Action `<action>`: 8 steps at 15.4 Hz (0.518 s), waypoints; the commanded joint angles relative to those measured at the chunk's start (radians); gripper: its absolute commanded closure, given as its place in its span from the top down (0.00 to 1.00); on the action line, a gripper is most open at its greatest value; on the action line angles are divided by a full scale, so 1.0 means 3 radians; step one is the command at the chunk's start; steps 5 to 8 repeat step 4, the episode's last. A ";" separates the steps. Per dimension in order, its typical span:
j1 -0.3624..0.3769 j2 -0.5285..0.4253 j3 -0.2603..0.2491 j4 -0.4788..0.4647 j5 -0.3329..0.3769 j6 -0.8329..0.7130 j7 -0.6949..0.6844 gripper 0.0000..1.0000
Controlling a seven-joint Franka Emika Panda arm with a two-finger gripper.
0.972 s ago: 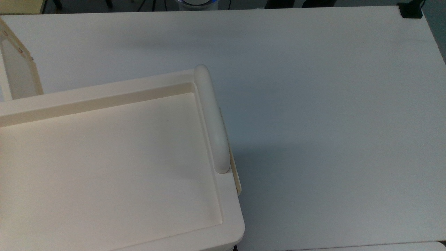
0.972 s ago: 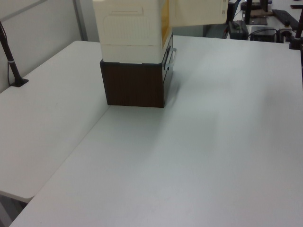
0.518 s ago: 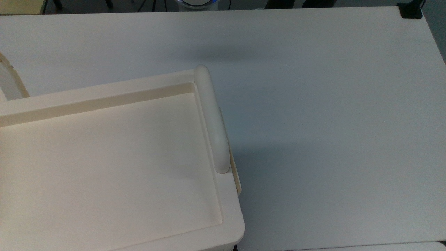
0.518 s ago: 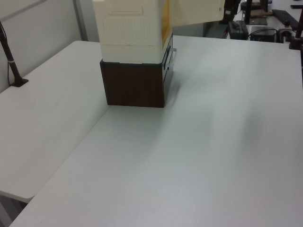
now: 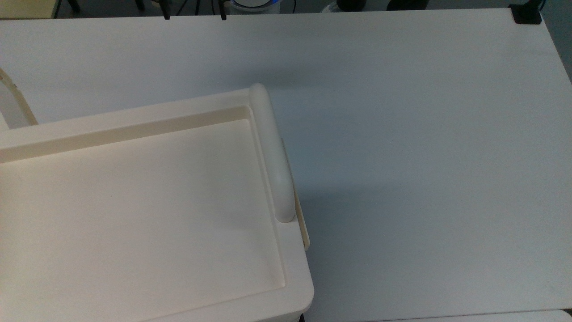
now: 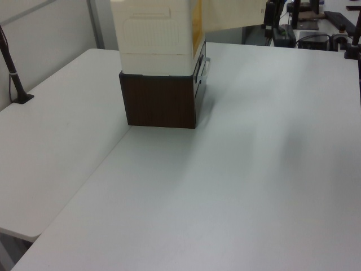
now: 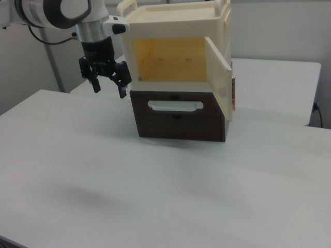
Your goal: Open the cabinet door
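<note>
**Cabinet door swung wide, gripper hanging free beside it**

In the right view the gripper hangs in the air with its two black fingers spread apart and pointing down, nothing between them. It sits just off the right view's left of the cabinet, level with the lower part of the open compartment, touching neither the cabinet nor the tabletop. The arm's white and grey wrist rises from it toward the right view's upper left corner.

The cabinet is a cream-white plastic box standing on a dark brown base with a white drawer handle across its front. The cabinet door is open: it stands out from the right view's right edge of the opening, hinged there, and angles forward toward the camera, leaving the yellowish interior exposed.

In the left view the cabinet rests on the same brown base near the far side of the tabletop, and the cabinet door juts out toward the left view's right, over the tabletop.

In the top view the cabinet's shallow recessed top fills the lower left, with a thick rounded bar along its right edge. A narrow pale strip of the cabinet door shows at the top view's far left edge. The white tabletop spreads to the top view's right.
</note>
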 commanded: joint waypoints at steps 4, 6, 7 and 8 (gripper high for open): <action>0.0015 -0.0047 -0.0014 -0.0001 -0.0046 -0.0006 -0.0071 1.00; 0.0015 -0.0047 -0.0014 -0.0001 -0.0046 -0.0006 -0.0071 1.00; 0.0015 -0.0047 -0.0014 -0.0001 -0.0046 -0.0006 -0.0071 1.00; 0.0015 -0.0047 -0.0014 -0.0001 -0.0046 -0.0006 -0.0071 1.00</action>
